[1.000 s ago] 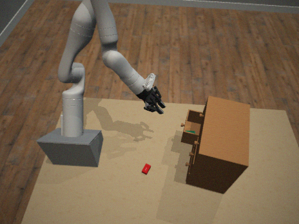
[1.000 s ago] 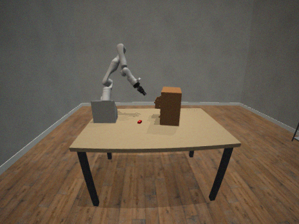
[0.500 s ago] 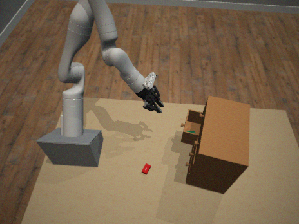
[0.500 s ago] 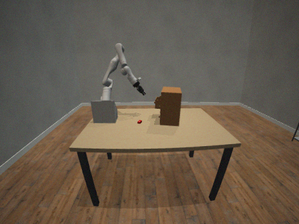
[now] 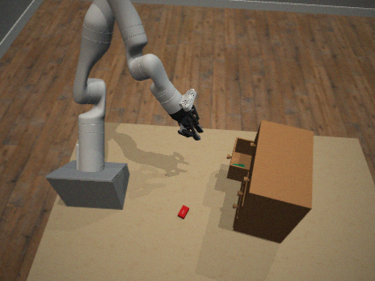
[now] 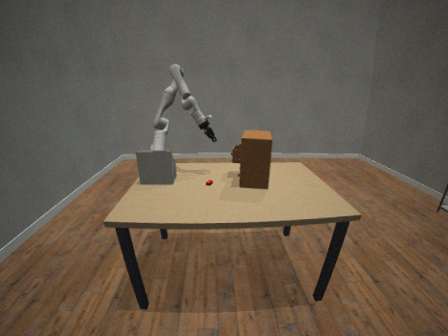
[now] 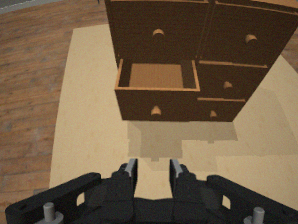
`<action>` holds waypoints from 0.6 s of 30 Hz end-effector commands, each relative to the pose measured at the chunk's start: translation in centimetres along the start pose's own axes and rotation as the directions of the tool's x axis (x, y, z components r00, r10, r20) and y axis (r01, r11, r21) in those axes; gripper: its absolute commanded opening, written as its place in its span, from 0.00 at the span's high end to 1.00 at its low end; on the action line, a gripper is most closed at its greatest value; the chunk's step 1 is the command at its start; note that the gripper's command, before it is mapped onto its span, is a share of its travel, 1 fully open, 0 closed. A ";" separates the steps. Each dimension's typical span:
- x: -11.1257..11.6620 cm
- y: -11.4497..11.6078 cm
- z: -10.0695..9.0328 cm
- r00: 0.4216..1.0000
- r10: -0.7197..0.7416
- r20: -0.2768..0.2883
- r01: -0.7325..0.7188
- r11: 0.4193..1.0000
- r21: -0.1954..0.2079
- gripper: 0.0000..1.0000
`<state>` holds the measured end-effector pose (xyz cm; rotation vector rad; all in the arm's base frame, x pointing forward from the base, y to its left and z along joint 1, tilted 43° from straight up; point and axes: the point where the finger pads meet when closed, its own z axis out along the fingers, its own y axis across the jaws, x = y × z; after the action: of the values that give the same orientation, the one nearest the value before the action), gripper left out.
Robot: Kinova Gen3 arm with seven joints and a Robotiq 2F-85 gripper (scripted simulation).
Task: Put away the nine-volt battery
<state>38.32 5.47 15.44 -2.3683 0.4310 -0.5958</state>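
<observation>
top view: the red rectangular nine-volt battery (image 5: 183, 211) (image 6: 209, 182) lies on the pale wooden table (image 5: 149, 246) (image 6: 232, 210) (image 7: 85, 100); a green item (image 5: 238, 165) sits inside the extended drawer (image 5: 238, 174) (image 7: 159, 102) of the brown wooden chest (image 5: 283, 161) (image 6: 256, 159) (image 7: 160, 47).

exterior view: the black two-finger gripper (image 5: 195, 133) (image 6: 214, 140) (image 7: 153, 168) is above the table.

wrist view: its fingers stand partly open, holding nothing.

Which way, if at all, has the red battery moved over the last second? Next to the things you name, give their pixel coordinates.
No, it hasn't: the battery (image 5: 183, 211) (image 6: 209, 182) lies at the same spot relative to the chest (image 5: 283, 161) (image 6: 256, 161) in both views.
</observation>
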 end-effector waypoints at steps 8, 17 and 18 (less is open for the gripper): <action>1.2 0.3 -0.9 1.000 0.001 0.001 -0.001 1.000 -0.005 0.67; 1.1 0.4 -1.5 0.999 0.002 0.039 -0.001 1.000 -0.006 0.67; 1.0 0.4 -1.6 0.999 0.002 0.046 -0.002 1.000 -0.008 0.67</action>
<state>38.10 4.24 16.34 -2.3788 0.4167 -0.5375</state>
